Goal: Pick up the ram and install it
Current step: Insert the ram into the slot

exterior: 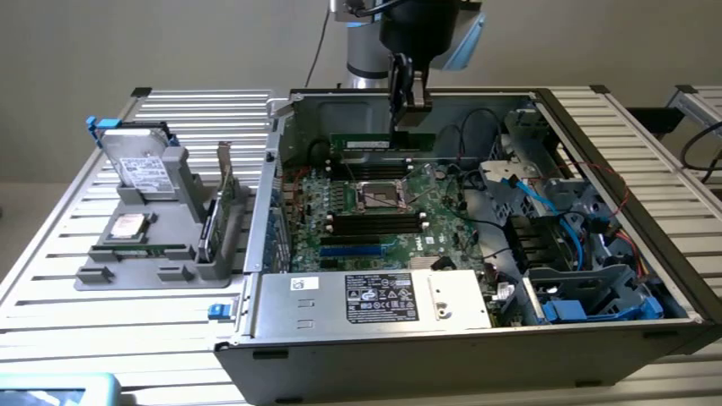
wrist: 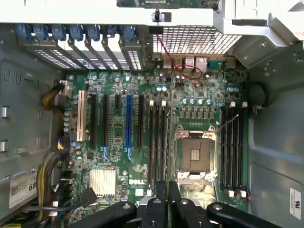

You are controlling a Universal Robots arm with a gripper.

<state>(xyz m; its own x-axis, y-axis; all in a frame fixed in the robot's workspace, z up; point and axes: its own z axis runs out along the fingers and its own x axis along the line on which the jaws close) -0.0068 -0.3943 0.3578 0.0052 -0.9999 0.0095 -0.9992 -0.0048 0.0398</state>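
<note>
Slatted metal desk carries an open computer case. Inside, the ram hangs level over the motherboard, at twelve o'clock of the CPU socket. The hand clenches it from above. It is clear of the slots. At nine o'clock of the case, a grey stand holds a hard drive.

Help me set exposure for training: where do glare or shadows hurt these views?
Exterior view: soft, even light, no glare; the case interior is dimmer, and the ram in the hand shows green against it. Wrist view: the case frame washes out white, the motherboard is evenly lit, the hand looks dark.
</note>
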